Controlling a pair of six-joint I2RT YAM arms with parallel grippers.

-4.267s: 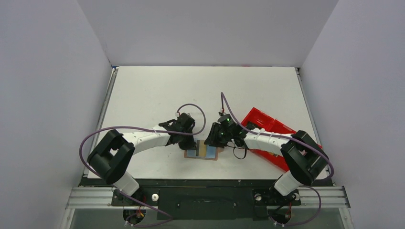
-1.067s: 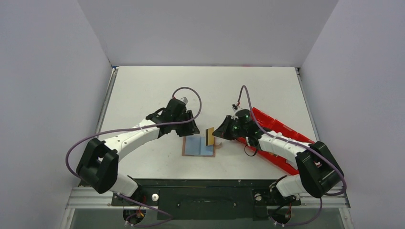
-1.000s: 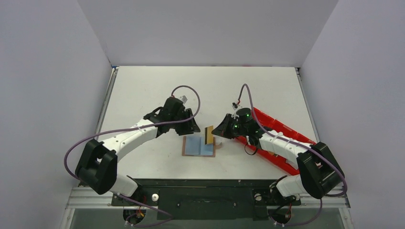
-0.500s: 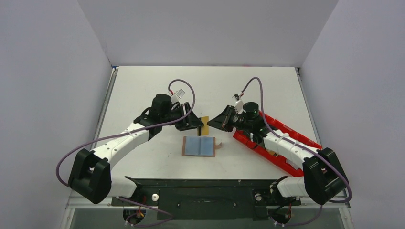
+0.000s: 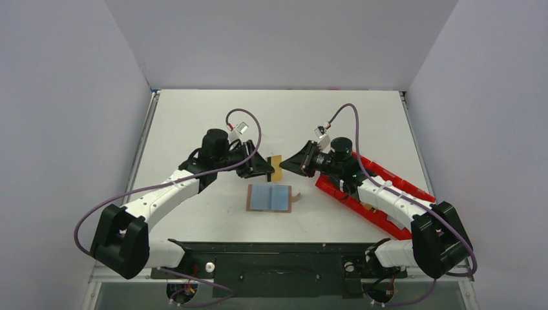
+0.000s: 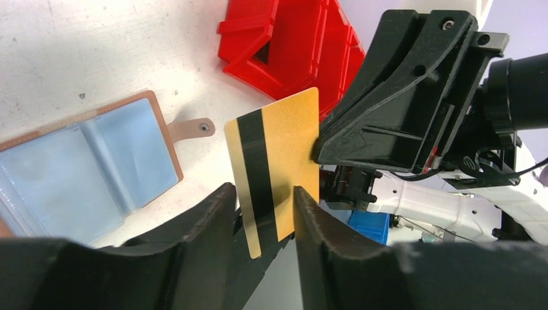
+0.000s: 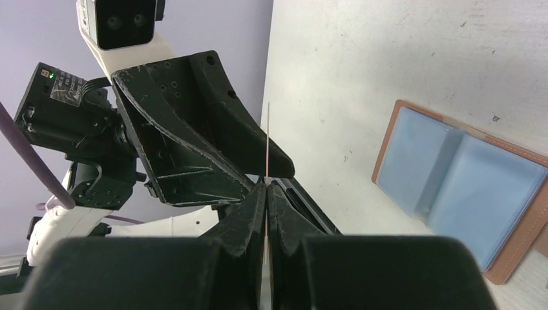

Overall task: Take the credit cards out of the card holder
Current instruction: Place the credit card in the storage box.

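You've got the gold card (image 5: pixel 276 168) up off the table (image 5: pixel 194 116), mid-air btw the two grippers. It's just far of the card holder (image 5: pixel 270 197) and not touching it. R gripper (image 5: pixel 289 166) comes in from the right and is clenched on the card's right edge. In your R wrist view the card shows edge-on, a thin line pinched tight btw both fingers (image 7: pixel 249 213).

L gripper (image 5: pixel 266 169) faces it from the left w/ jaws parted, one finger (image 6: pixel 213 219) on each side of the card's lower part. L wrist view shows the card face-on: gold, black mag stripe running lengthwise, roughly upright w/ a slight tilt. The right-hand L finger overlaps the card's lower corner. Can't tell whether either L pad actually presses on the card, so read the L side as released, not gripping.

Card holder lies flat and open on the table, near-ctr, toward the near edge btw the two arms. Light blue inner panels face up w/ a brown leather rim round them. Its small strap tab (image 5: pixel 296 194) sticks out to the right, flat on the table. Red tray (image 6: pixel 291 45) sits right of the holder, close but apart. It runs at a slant toward the near right, under your R arm.
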